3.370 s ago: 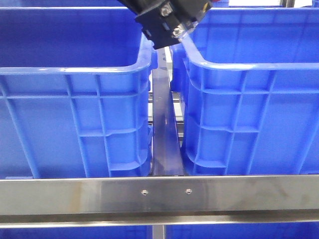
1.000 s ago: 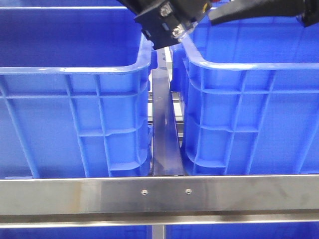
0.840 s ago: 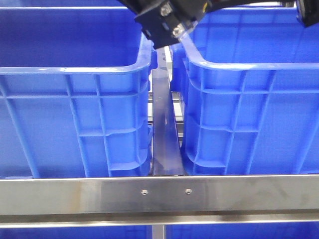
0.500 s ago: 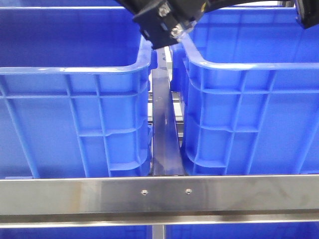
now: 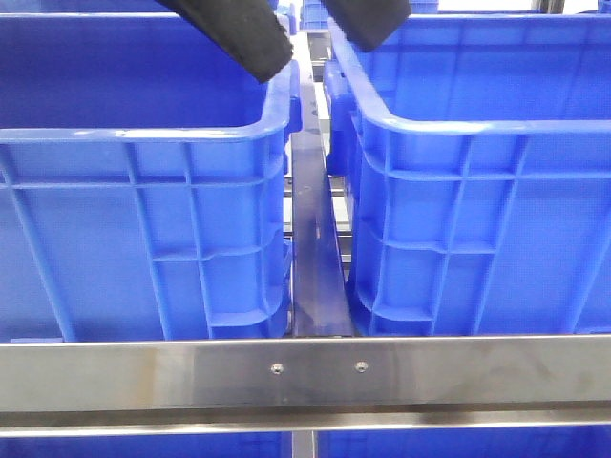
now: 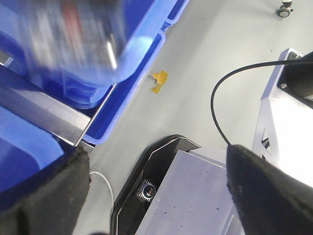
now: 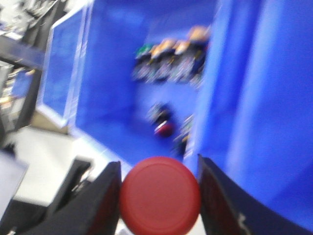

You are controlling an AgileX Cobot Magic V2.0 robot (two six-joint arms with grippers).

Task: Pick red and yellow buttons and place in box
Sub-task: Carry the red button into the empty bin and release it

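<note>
The right gripper [image 7: 159,196] pinches a red button [image 7: 160,195] between its jaws, above the blurred inside of a blue box [image 7: 264,98]. The left gripper [image 6: 156,186] hangs with jaws spread wide over grey floor [image 6: 220,44].

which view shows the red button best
The right wrist view: the red button fills the gap between the right end effector fingers, clamped there. The front view and the left wrist view show no button at all.
</note>
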